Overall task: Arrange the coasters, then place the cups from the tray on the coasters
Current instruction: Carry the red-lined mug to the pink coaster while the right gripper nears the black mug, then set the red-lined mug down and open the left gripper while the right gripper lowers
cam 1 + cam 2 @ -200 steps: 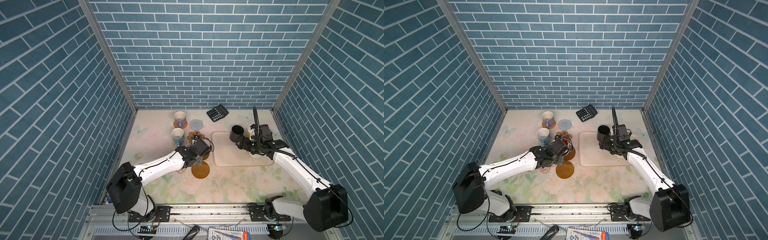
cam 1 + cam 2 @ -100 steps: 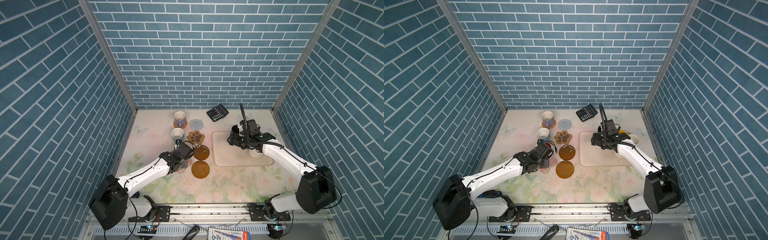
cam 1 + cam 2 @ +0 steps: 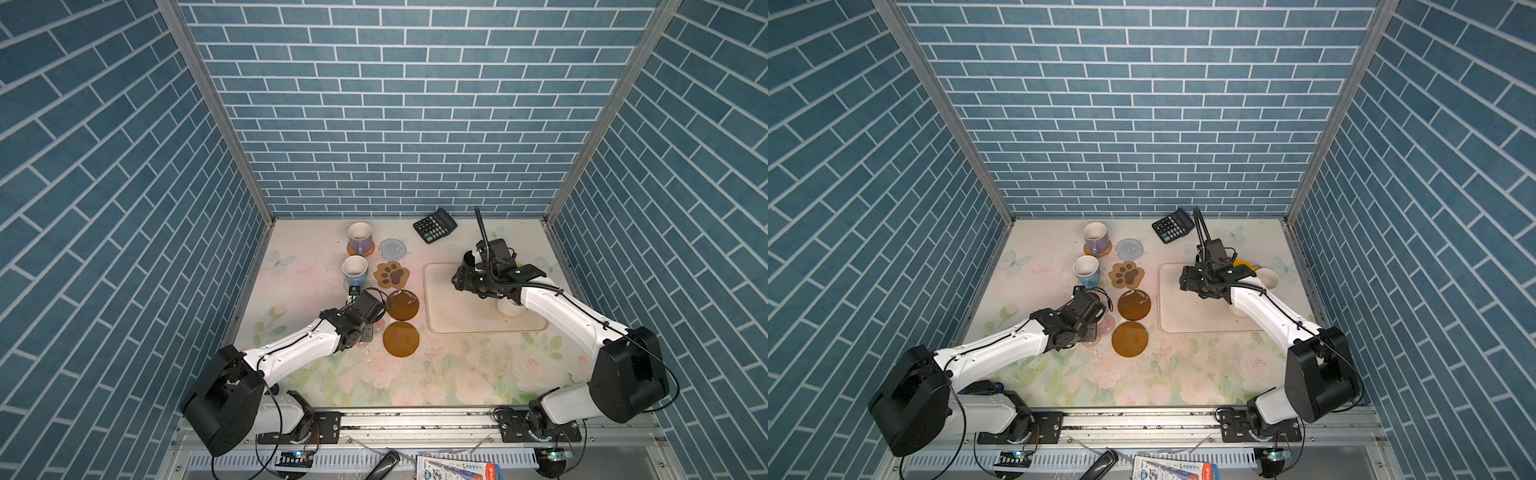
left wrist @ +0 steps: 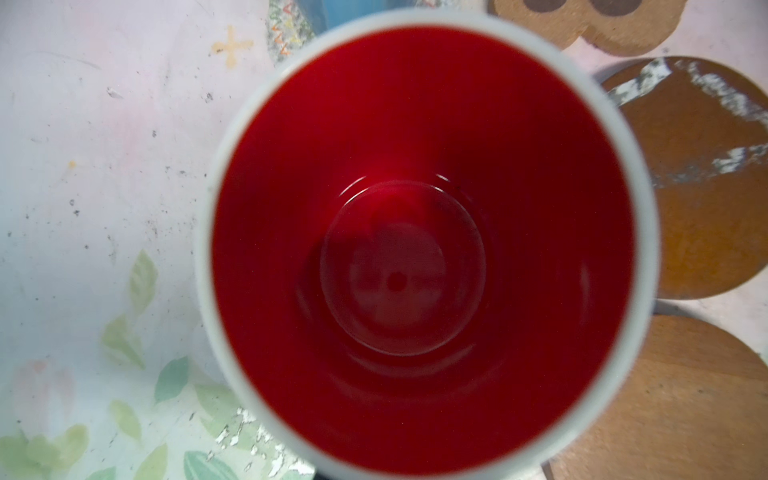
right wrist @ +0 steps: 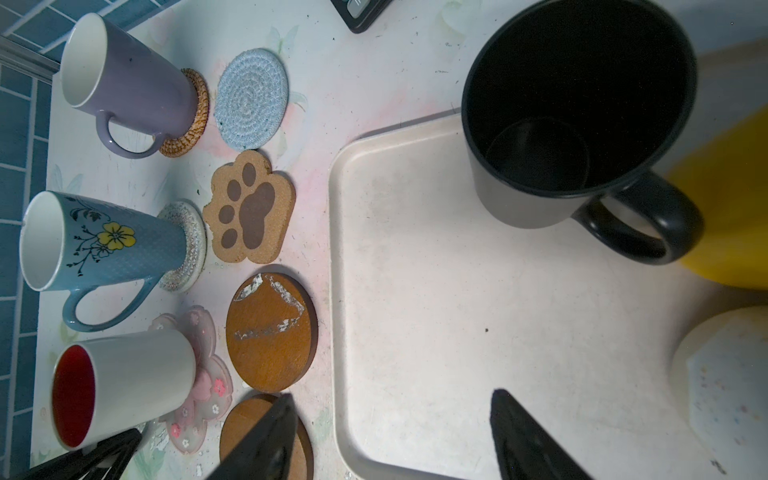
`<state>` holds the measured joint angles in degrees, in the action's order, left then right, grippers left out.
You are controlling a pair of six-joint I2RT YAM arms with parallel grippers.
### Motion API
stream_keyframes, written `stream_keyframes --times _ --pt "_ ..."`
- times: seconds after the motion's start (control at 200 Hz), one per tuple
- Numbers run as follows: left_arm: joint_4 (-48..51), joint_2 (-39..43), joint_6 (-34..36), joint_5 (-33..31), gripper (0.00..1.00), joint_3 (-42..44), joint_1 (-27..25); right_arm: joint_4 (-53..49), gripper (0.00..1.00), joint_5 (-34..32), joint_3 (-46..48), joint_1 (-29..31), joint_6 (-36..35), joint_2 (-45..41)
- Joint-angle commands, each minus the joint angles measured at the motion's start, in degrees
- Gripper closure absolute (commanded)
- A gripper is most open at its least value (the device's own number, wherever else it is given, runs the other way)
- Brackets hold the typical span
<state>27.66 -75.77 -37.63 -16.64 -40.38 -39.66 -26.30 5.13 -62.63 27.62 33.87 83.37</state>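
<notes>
Left gripper (image 3: 1086, 311) hangs straight over the white ceramic mug with the red inside (image 4: 415, 249). Its fingers clamp the mug. That mug sits upright and empty on the pink-white flowery coaster (image 5: 212, 390).

Beyond it the pale blue flowered mug (image 5: 104, 245) stands on the clear lacy round coaster (image 5: 187, 249), and the lavender mug (image 5: 133, 87) stands on the woven tan round coaster (image 5: 197, 108). I see four coasters bare: the blue-grey round woven coaster (image 5: 251, 99), the brown paw-shaped cork coaster (image 5: 249, 208), the scuffed amber wooden disc (image 5: 270, 332) and the plain amber wooden disc (image 5: 241, 419).

Right gripper (image 5: 392, 392) hovers with jaws spread wide, gripping nothing, over the cream-pink rectangular tray (image 5: 436, 291). The tray holds the empty black mug (image 5: 582, 124), a yellow mug (image 5: 727, 208) and a cream-white mug (image 3: 1266, 277).
</notes>
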Motion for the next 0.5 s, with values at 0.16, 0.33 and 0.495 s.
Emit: stream_keyframes --times 0.16,0.33,0.495 --pt "-4.18 -2.52 -1.17 -2.10 1.00 0.21 0.35 -0.11 0.26 -1.78 -0.97 0.33 1.03 -0.63" --pt "-4.32 -2.99 -1.75 -2.10 0.90 0.21 0.37 -0.30 0.26 -1.79 -0.49 0.33 0.41 -1.78" --pt "-3.20 -1.05 -1.96 -2.42 0.52 0.21 0.37 -1.25 0.26 -1.61 -0.78 0.29 -2.51 -3.51"
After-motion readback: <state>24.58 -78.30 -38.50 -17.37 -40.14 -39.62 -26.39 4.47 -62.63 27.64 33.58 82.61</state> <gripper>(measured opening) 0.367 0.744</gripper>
